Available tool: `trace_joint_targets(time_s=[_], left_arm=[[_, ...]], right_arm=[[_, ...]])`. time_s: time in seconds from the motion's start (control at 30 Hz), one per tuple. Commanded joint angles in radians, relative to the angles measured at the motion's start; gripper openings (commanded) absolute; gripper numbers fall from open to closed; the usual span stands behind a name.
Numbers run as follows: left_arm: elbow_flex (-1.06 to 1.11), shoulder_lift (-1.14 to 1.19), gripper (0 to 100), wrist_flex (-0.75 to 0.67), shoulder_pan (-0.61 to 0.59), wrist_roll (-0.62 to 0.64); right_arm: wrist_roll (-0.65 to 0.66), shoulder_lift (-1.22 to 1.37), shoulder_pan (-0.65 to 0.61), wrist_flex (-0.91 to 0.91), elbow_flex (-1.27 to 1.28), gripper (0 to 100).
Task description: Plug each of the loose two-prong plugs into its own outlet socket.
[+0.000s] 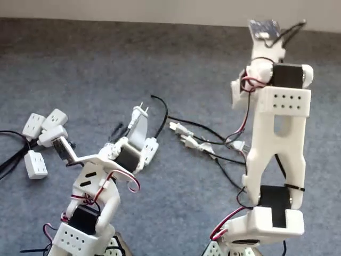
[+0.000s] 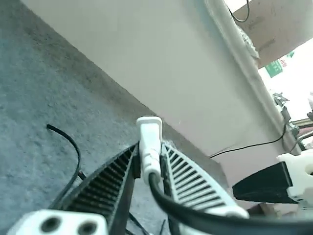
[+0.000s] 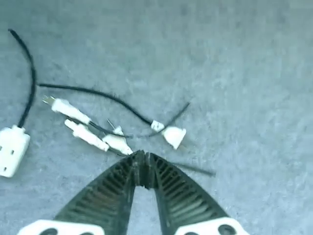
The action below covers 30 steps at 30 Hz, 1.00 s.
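Left end effector (image 2: 150, 152): I am seeing it pinching a white plug (image 2: 149, 129) by the body, clear of the worktop (image 1: 90, 64). The prongs are pointing upward and the black cord (image 2: 195, 218) is trailing beneath.

Right end effector (image 3: 142, 169): it is hanging pressed together and empty above the loose plugs (image 3: 88, 136).

A group of sockets (image 1: 35, 164) is lying off to one side, and a further socket (image 1: 151, 149) is lying just beside the left arm.

Risks I am noting:
- The plug may be twisting in the grip as its prongs meet the slots.
- An unanchored socket may be sliding away under the push.
- The stiff cord may be dragging the plug off line.
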Motion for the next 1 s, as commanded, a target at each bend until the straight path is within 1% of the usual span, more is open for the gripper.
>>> trace_joint_targets(time_s=[0.0, 0.17, 0.3, 0.4, 0.5, 0.63, 0.7, 0.83, 0.97], left_arm=[[0.016, -0.012, 1, 0.046, -0.031, -0.118], [0.016, -0.008, 1, 0.058, -0.137, -0.124], [0.010, -0.012, 1, 0.064, -0.305, -0.124], [0.005, -0.012, 1, 0.060, -0.384, -0.124], [-0.024, -0.001, 1, 0.083, -0.412, -0.124], [-0.147, -0.001, 1, 0.216, -0.421, -0.123], [-0.183, 0.001, 1, 0.236, -0.421, -0.123], [-0.245, 0.065, 1, 0.199, -0.426, -0.126], [-0.389, 0.323, 1, 0.068, -0.426, -0.153]], right_arm=[[-0.023, -0.016, 0.012, 0.038, 0.053, 0.6], [-0.023, -0.016, 0.013, 0.038, 0.064, 0.6], [-0.023, -0.016, 0.013, 0.038, 0.065, 0.6], [-0.025, -0.015, 0.013, 0.039, 0.068, 0.6], [-0.025, -0.016, 0.013, 0.038, 0.117, 0.6], [-0.025, -0.016, 0.013, 0.015, 0.196, 0.6], [-0.025, -0.016, 0.013, -0.010, 0.240, 0.6], [-0.025, -0.016, 0.013, -0.077, 0.337, 0.6], [-0.025, -0.016, 0.013, -0.150, 0.437, 0.6]])
